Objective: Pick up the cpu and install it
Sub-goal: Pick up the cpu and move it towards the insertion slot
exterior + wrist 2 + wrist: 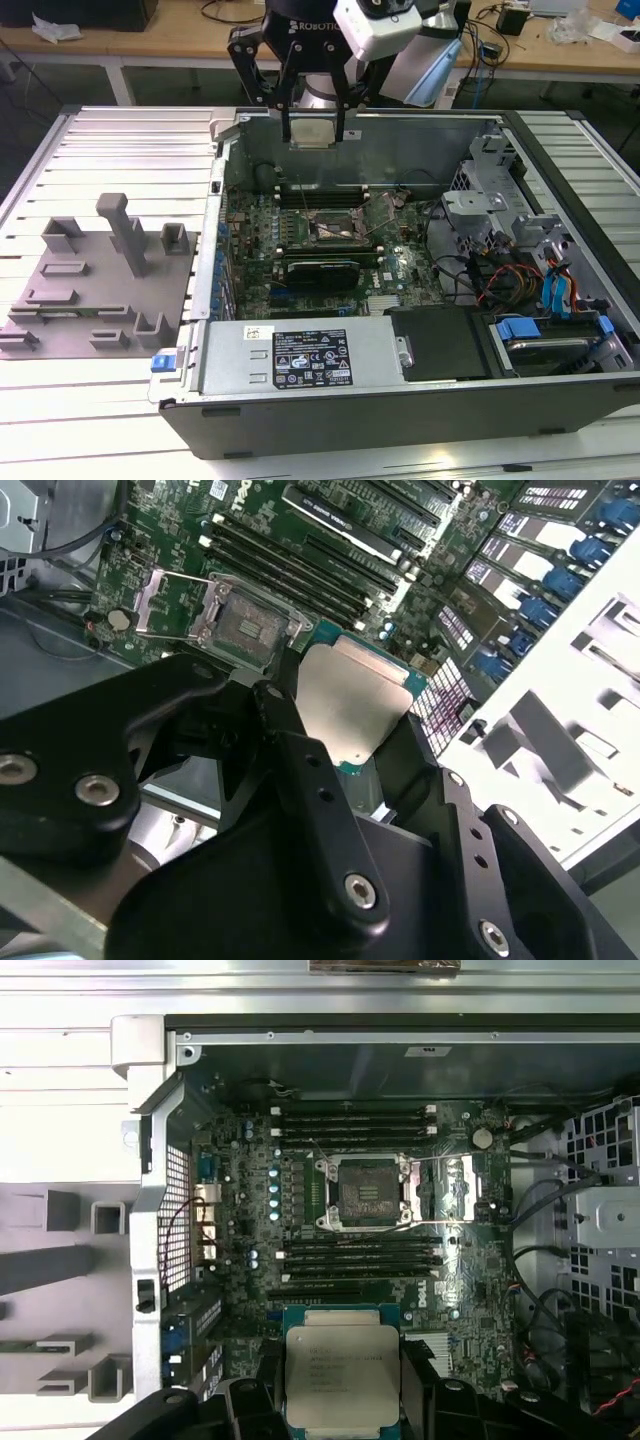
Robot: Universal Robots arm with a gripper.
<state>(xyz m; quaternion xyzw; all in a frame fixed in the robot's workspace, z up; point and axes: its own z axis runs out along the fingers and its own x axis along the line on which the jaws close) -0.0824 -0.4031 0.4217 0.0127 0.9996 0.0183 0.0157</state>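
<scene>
The gripper [313, 136] is closed narrowly on the cpu [312, 130], a finger on each of two opposite edges; the chip hangs level, high over the inside of the open computer case [420, 150] standing on the slatted bench [100, 400]; nothing beneath touches it. The cpu socket [362, 1192] sits on the green motherboard [300, 225], frame swung open, its dark seat bare; in the exterior view it lies well below the chip, nearer the camera and slightly toward the exterior view's right. In the first wrist view the chip's edges run parallel to the socket frame, so I judge the two squared in turn but well apart in height and offset sideways.
</scene>
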